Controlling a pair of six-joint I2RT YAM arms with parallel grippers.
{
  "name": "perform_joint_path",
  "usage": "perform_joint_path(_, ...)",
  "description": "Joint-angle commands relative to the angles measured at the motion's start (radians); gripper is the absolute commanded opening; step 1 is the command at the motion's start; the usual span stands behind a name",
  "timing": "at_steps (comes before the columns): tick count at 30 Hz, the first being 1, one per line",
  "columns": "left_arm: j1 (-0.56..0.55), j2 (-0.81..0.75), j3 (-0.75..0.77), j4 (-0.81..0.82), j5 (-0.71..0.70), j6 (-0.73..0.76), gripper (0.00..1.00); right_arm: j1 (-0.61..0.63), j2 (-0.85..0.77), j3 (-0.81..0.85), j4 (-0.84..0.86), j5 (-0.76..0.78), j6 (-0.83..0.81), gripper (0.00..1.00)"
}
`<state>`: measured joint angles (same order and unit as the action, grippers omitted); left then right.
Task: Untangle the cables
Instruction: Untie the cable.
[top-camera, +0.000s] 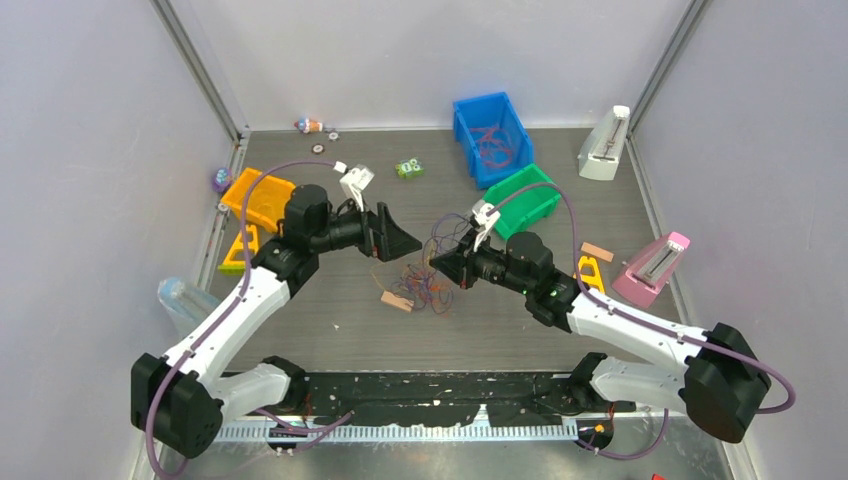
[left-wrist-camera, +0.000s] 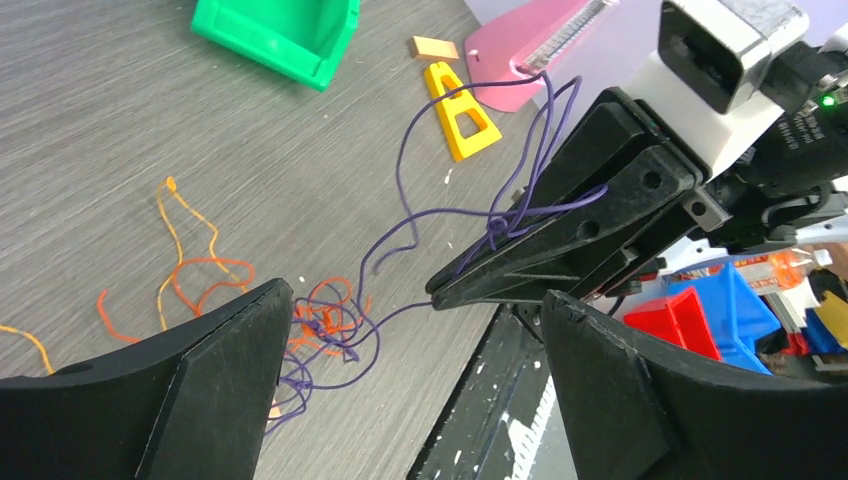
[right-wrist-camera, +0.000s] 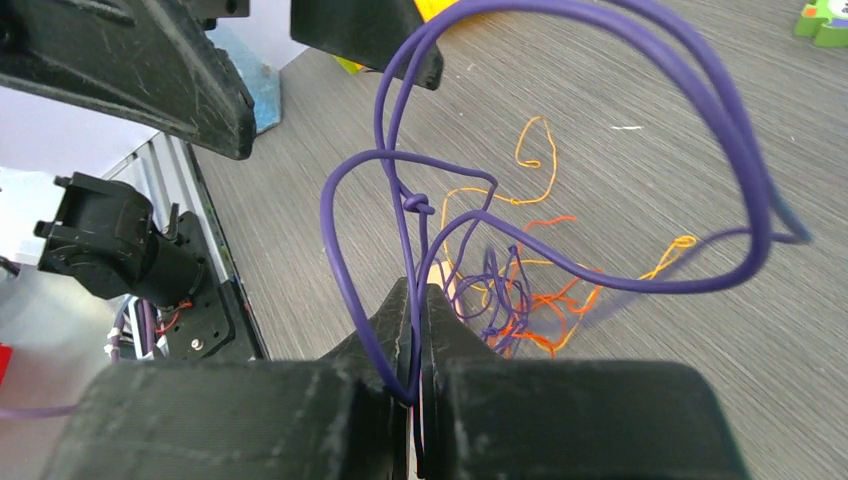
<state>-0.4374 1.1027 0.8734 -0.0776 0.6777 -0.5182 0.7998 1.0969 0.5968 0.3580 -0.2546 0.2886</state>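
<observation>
The cables (top-camera: 425, 285) are purple, orange and yellow, the table (top-camera: 450, 335) streaked grey, the bin (top-camera: 512, 188) green.

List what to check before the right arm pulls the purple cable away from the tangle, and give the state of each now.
1. The right gripper is shut on the purple cable: ok.
2. The left gripper is open and holds nothing, free to pin the tangle: ok.
3. The purple cable is separated from the orange cables: not ok, they interweave in the tangle.
4. The purple cable is free of knots: not ok, a knot sits just above the right jaws.
5. How many purple strands are pinched: cannot tell.
</observation>
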Motion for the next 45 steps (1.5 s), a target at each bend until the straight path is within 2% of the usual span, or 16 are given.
perform_joint_path(1,-0.001,-0.052,-0.024,0.072,-0.058,-0.001,0.95,0.004,-0.028,-0.003,-0.017,0.062,0.005,0.06)
perform_joint_path(14,-0.046,-0.03,-0.026,0.1,-0.029,-0.007,0.91,0.006,0.012,0.023,0.001,-0.009,-0.019,0.05)
perform_joint_path(23,-0.052,-0.001,0.041,0.015,-0.055,0.027,0.98,0.006,0.009,0.05,-0.022,-0.034,-0.051,0.05)
perform_joint_path(29,-0.052,0.031,0.102,-0.146,-0.181,0.028,1.0,0.006,0.013,0.059,-0.022,-0.045,-0.061,0.05)
perform_joint_path(35,-0.052,0.062,0.107,-0.134,-0.152,-0.026,1.0,0.005,0.023,0.059,-0.013,-0.065,-0.065,0.05)
perform_joint_path(45,-0.059,0.147,0.114,-0.065,-0.015,-0.075,0.78,0.006,0.031,0.062,-0.003,-0.102,-0.069,0.05)
